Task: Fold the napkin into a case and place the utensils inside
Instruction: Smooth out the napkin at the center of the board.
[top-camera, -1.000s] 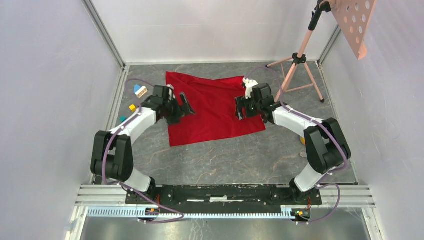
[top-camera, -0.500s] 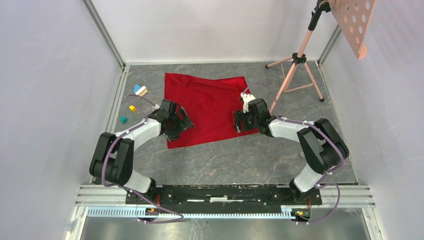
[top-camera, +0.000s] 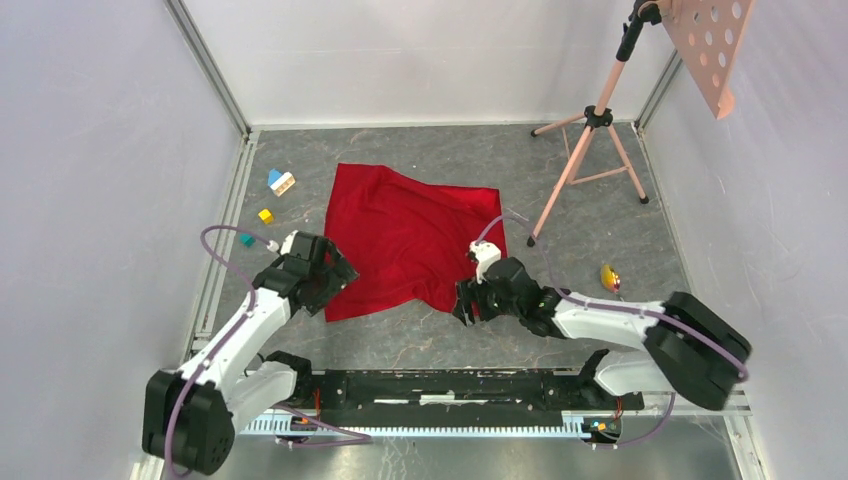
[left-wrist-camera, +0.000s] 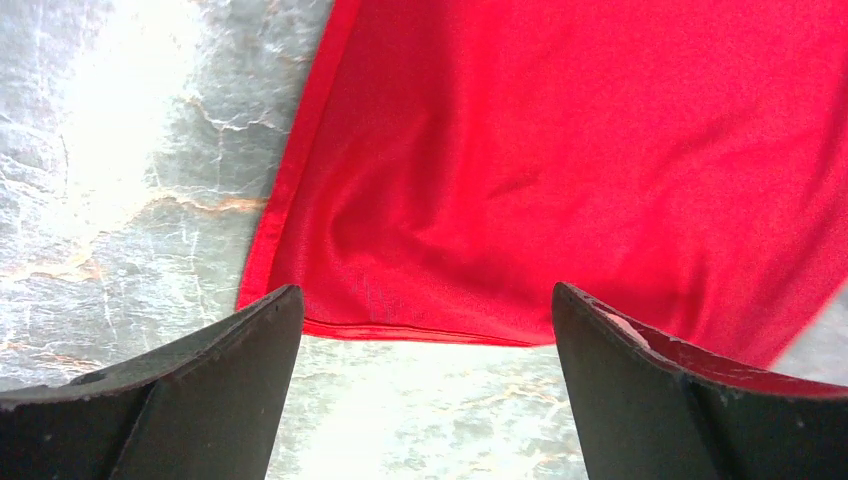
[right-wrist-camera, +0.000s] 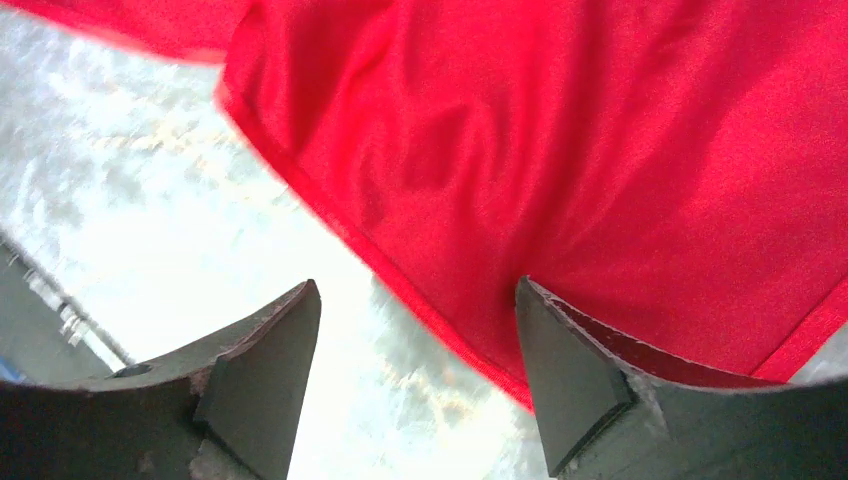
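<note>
napkin at centre, toy blocks to its left, tripod behind right

The napkin is coloured plain bright red, without pattern. The tabletop is finished in grey, marbled with pale veins. A blue-and-cream toy block, a yellow block and a teal block are noted. The tripod is coloured salmon pink. The left claw and right claw are finished in black.
</note>
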